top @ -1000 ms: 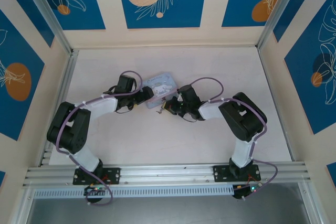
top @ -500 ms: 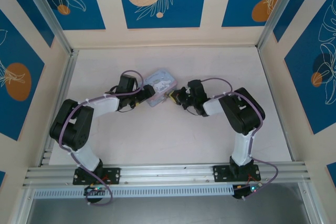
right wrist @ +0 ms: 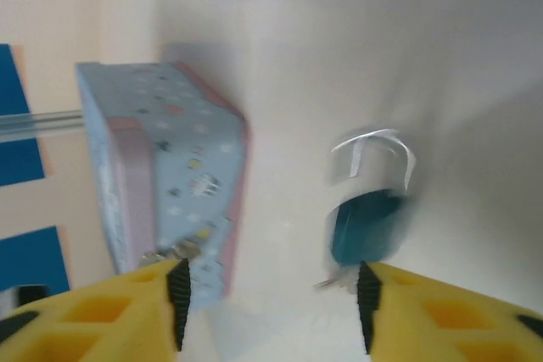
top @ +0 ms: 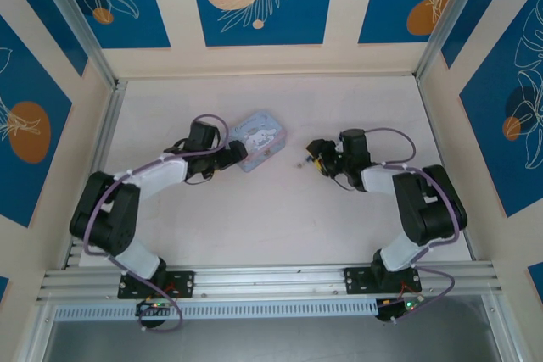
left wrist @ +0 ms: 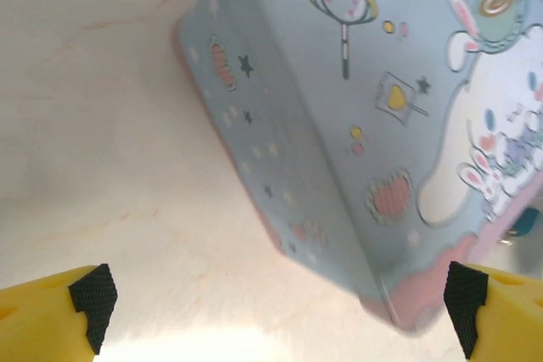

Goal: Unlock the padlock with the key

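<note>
Your right claw (right wrist: 271, 296) is spread wide and holds nothing, so I judge the step in hand to be letting go of the lock and backing away. Draw back slowly, because the right wrist view is blurred and the lock is tiny. Keep the 2 fingers wide of the body as you leave, and keep the shackle clear of the pads so it does not catch.

The padlock (right wrist: 365, 225) lies flat on the desk (top: 254, 218), just ahead of that claw and nearer the finger on the right of the wrist view. Its shackle points away from the claw. A thin grey sliver at its near end may be the key (right wrist: 329, 281), but I cannot tell whether it sits in the keyhole.

The tin (top: 259, 136) stands apart from the lock, on the far side from your right claw. Your left claw (left wrist: 277, 296) is also wide and empty, its fingers straddling the tin's near corner without touching it.
</note>
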Available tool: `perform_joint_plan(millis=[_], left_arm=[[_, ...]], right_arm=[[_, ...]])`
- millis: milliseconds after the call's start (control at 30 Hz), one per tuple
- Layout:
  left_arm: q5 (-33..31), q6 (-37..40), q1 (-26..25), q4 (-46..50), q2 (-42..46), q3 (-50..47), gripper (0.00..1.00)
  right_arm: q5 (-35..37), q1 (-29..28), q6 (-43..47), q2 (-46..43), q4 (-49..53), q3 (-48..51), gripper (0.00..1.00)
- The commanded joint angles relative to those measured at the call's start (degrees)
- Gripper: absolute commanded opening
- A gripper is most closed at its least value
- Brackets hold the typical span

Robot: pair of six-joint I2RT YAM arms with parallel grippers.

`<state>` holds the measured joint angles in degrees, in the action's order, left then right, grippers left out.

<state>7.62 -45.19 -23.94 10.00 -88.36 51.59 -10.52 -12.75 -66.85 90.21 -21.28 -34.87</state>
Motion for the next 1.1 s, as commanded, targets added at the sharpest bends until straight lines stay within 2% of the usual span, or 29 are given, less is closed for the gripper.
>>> perform_joint_plan(millis=[0, 133, 200, 267, 367, 400, 467, 533, 633, 767, 867, 900, 933, 967, 1000, 1033, 1067], left_arm=[[-6.46, 4.38, -0.25, 9.59, 7.58, 2.51, 1.0], [-15.61, 9.41, 0.9, 17.58, 14.87, 5.42, 1.0], [-21.06, 11.8, 2.2, 19.54, 18.32, 5.54, 1.0], [-28.22, 14.8, 3.54, 19.68, 21.73, 4.77, 1.0], [-40.97, 22.78, 4.04, 10.5, 26.93, -1.85, 1.0], [-43.95, 26.51, 4.15, 4.77, 28.58, -5.29, 1.0], [-48.24, 34.74, 4.7, -8.99, 31.13, -13.57, 1.0], [-47.07, 40.21, 6.25, -16.26, 31.14, -18.84, 1.0], [-48.61, 42.01, 8.3, -26.93, 27.56, -25.28, 1.0], [-41.6, 43.33, 11.62, -40.16, 19.24, -28.12, 1.0], [-37.05, 44.78, 12.6, -51.76, 12.11, -31.29, 1.0], [-35.8, 45.81, 12.83, -55.29, 10.45, -31.91, 1.0], [-33.32, 46.45, 13.14, -54.48, 10.2, -31.5, 1.0], [-29.44, 46.84, 14.47, -56.27, 8.75, -31.61, 1.0], [-27.48, 47.02, 15.26, -58.92, 6.92, -32.11, 1.0], [-25.51, 46.43, 16.17, -60.91, 4.52, -32.15, 1.0], [-23.05, 46.61, 16.71, -62.13, 1.91, -31.61, 1.0]], right_arm=[[-1.6, 2.96, 4.7, -7.09, 7.58, 1.55, 0.66], [0.52, 6.49, 11.46, -16.73, 20.66, -0.16, 0.88], [2.79, 8.06, 15.43, -20.77, 26.61, -2.28, 0.9], [8.68, 8.99, 19.79, -23.66, 33.32, -5.34, 0.92], [20.71, 9.0, 25.12, -25.57, 38.09, -7.96, 0.92], [25.5, 8.89, 26.2, -26.12, 37.16, -7.48, 0.93], [35.37, 8.76, 28.7, -27.19, 30.71, -3.84, 1.0], [41.21, 8.82, 33.91, -27.09, 24.19, -0.59, 1.0], [44.64, 9.19, 41.51, -24.58, 16.86, 2.23, 1.0], [44.71, 9.79, 47.65, -18.98, 2.81, 6.74, 0.99], [41.33, 10.82, 51.53, -13.64, -10.87, 10.37, 1.0], [37.19, 11.34, 53.56, -13.28, -14.31, 11.05, 1.0], [33.9, 11.91, 54.76, -11.5, -19.4, 11.97, 1.0], [31.17, 12.35, 54.79, -9.12, -20.07, 11.83, 1.0], [27.67, 12.31, 56.74, -5.95, -27.44, 13.04, 1.0], [21.98, 11.76, 59.72, -4.69, -25.61, 12.45, 0.99], [21.95, 10.85, 60.88, -0.94, -32.98, 13.16, 1.0]])
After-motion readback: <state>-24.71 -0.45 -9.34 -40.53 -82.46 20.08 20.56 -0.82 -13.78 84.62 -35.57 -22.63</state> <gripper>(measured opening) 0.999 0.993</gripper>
